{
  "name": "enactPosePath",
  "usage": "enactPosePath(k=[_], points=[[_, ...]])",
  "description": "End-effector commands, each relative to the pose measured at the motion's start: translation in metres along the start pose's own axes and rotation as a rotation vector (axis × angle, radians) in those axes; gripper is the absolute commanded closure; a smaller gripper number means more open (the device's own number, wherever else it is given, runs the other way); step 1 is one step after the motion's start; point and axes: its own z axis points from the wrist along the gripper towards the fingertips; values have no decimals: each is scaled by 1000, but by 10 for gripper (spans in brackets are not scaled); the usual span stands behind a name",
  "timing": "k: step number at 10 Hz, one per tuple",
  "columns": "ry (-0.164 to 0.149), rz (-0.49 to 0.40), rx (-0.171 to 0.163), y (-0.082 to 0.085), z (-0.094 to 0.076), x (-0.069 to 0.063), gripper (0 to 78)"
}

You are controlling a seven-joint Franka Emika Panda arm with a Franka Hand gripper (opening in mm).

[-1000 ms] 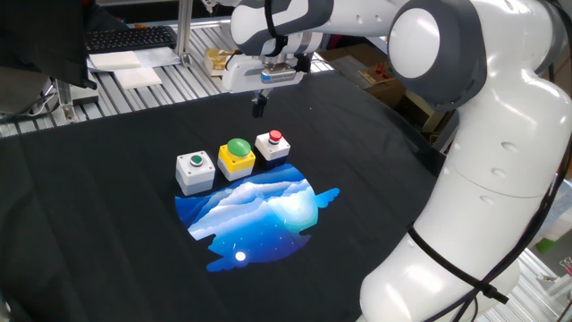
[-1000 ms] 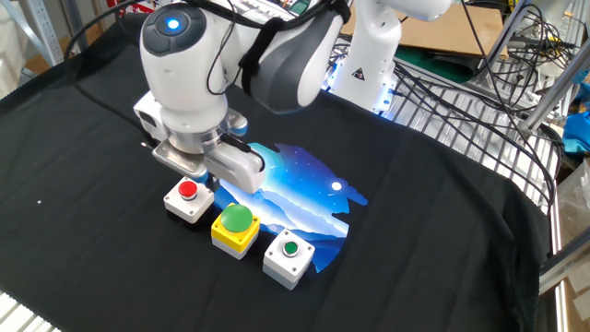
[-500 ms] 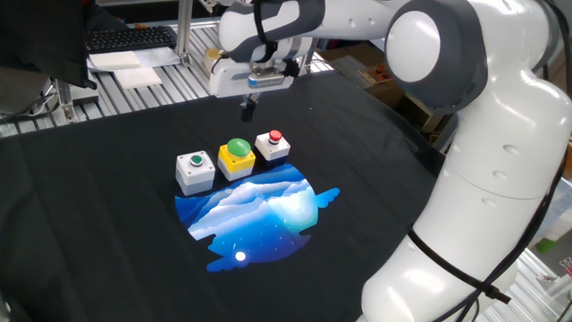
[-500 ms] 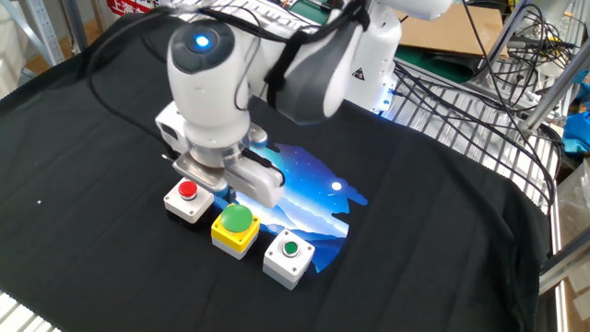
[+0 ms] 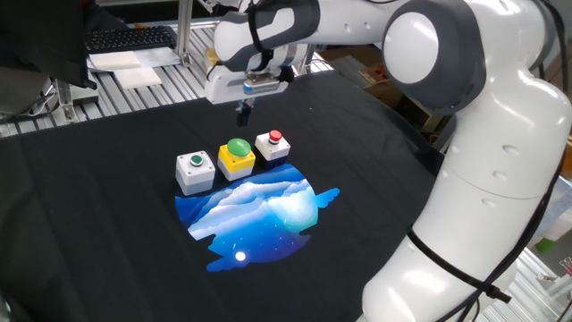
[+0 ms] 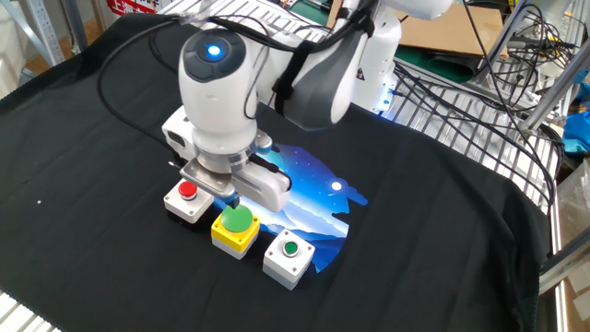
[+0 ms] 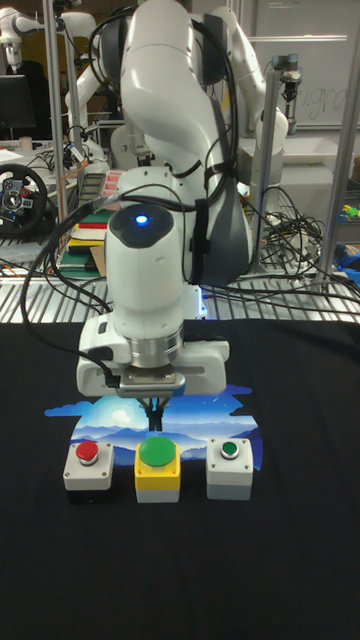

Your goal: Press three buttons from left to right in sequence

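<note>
Three buttons stand in a row on the black cloth. The grey-white box with a small green button [image 5: 196, 170] [image 6: 289, 256] [image 7: 232, 464] is at one end. The yellow box with a big green dome [image 5: 237, 155] [image 6: 234, 228] [image 7: 157, 466] is in the middle. The white box with a red button [image 5: 273, 145] [image 6: 187, 200] [image 7: 88, 467] is at the other end. My gripper [image 5: 241, 114] [image 7: 153, 405] hangs above the yellow box, a little behind it. Its fingertips are together, holding nothing and touching no button.
A blue printed patch [image 5: 259, 210] lies on the cloth beside the buttons. A keyboard [image 5: 130, 38] and papers sit on the slatted frame at the back left. Cables [image 6: 461, 83] and cardboard boxes [image 5: 380, 80] lie past the cloth's edge.
The gripper has travelled along the row, from near the red-button box to above the yellow box. The buttons have not moved.
</note>
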Motion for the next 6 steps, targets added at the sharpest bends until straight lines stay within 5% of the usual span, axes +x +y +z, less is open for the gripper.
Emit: enactPosePath(k=[1,6], points=[[-3,1,9,5,8,1,776],[1,2,-2,5,21,-2,776]])
